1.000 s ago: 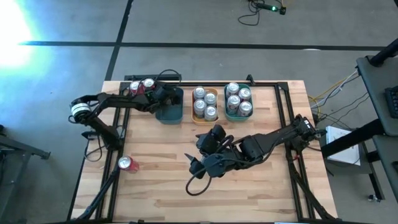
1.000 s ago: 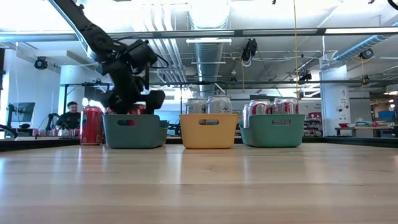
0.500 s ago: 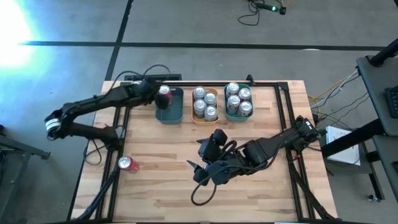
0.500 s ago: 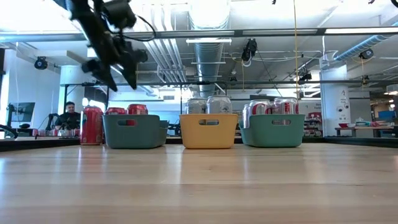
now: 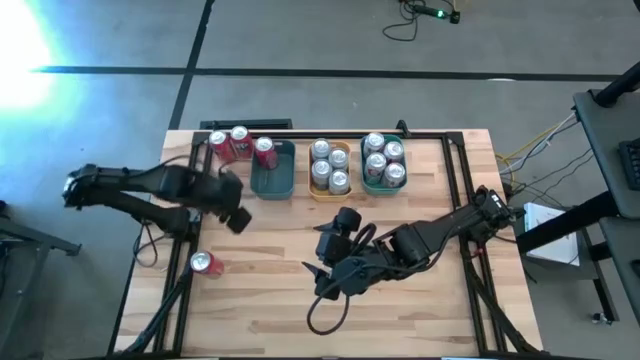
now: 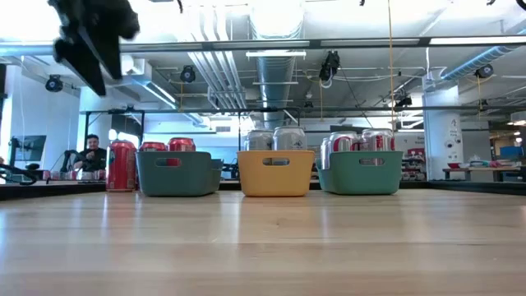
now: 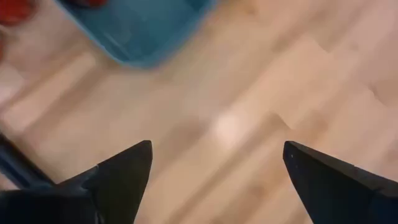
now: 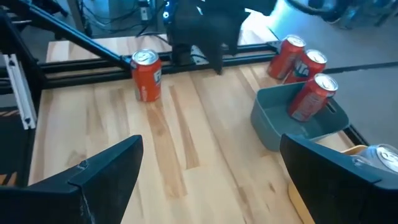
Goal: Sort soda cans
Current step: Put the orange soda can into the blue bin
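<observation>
The left gripper hangs above the bare wood of the table, on the near side of the teal tray and apart from it. Its fingers are spread wide and hold nothing. In the low view it shows high at the upper left, well clear of the table top.

One red can stands at the back left corner of that teal tray. Two more red cans stand on the table just beside the tray's left side, close together. A single red can stands alone near the table's left front edge, well apart from the rest.

The yellow tray in the middle holds four silver-topped cans. The green tray to its right holds four cans.

The right gripper waits high over the middle of the table, its fingers wide apart and empty.

In the low view a person shows in the room beyond the table, at the left.
</observation>
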